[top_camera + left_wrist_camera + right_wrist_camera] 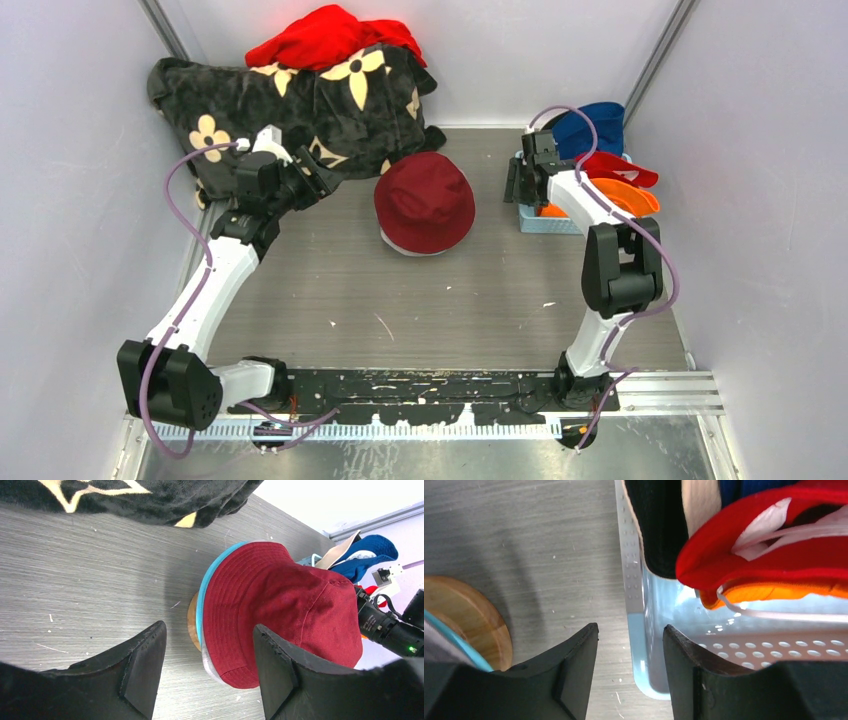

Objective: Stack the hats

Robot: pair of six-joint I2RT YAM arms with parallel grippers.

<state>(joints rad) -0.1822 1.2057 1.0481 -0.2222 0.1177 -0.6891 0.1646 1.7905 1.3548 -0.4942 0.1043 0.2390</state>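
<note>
Hats update: the maroon hat (424, 200) sits on top of a pile in the middle of the desk (400, 300). A teal brim (210, 587) and a grey one peek out underneath, all on a round wooden stand (464, 615), which I guess keeps the pile in shape. The red hat (774, 555), orange hat (774, 592) and blue hat (590, 125) are crammed in a pale blue basket (634, 580) on the right, presumably the supply.

The right pincer (630, 630) hangs over the basket's rim, jaws apart and holding nothing, so it looks lined up to grip the rim. The left pincer (207, 635) is open and empty too, near the black blanket (300, 100), facing the pile.

White tags show inside the red hat, but I can't read any writing.
</note>
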